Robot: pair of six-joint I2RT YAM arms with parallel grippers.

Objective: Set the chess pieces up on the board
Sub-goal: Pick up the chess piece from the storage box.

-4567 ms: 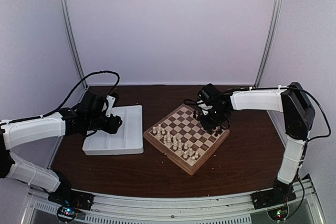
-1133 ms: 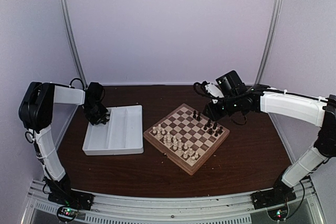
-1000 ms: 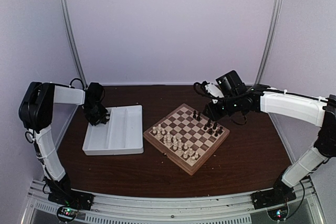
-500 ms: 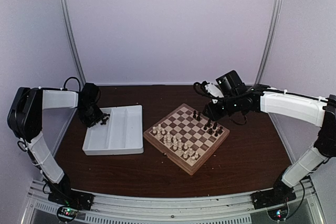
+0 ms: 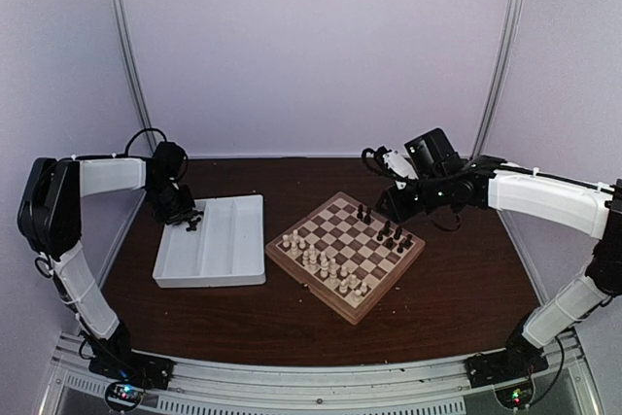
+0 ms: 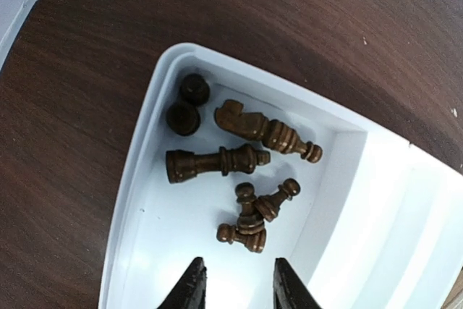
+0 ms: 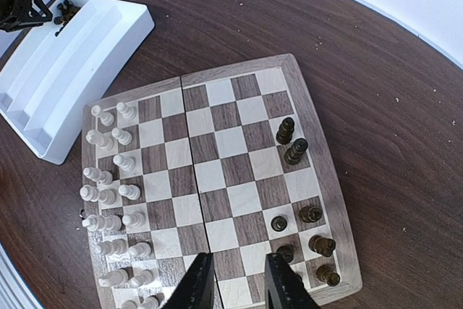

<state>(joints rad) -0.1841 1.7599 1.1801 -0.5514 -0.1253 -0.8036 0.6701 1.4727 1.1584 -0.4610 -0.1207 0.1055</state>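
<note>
1. Several dark chess pieces (image 6: 217, 163) lie jumbled in the corner compartment of the white tray (image 6: 134, 179), most on their sides
2. More of them stand along one edge of the board (image 7: 233, 67), opposite the cream pieces (image 7: 129, 192)
3. Left gripper (image 6: 235, 291) hovers over that tray compartment, fingers parted a little, holding nothing
4. Right gripper (image 7: 235, 284) hangs above the board, likewise slightly parted and empty

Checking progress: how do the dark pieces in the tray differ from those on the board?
The tray's dark pieces mostly lie on their sides, touching in a heap; the board's dark pieces stand upright on separate squares. The tray's crowd one end compartment; the board's spread near one edge. Both are dark brown.
</note>
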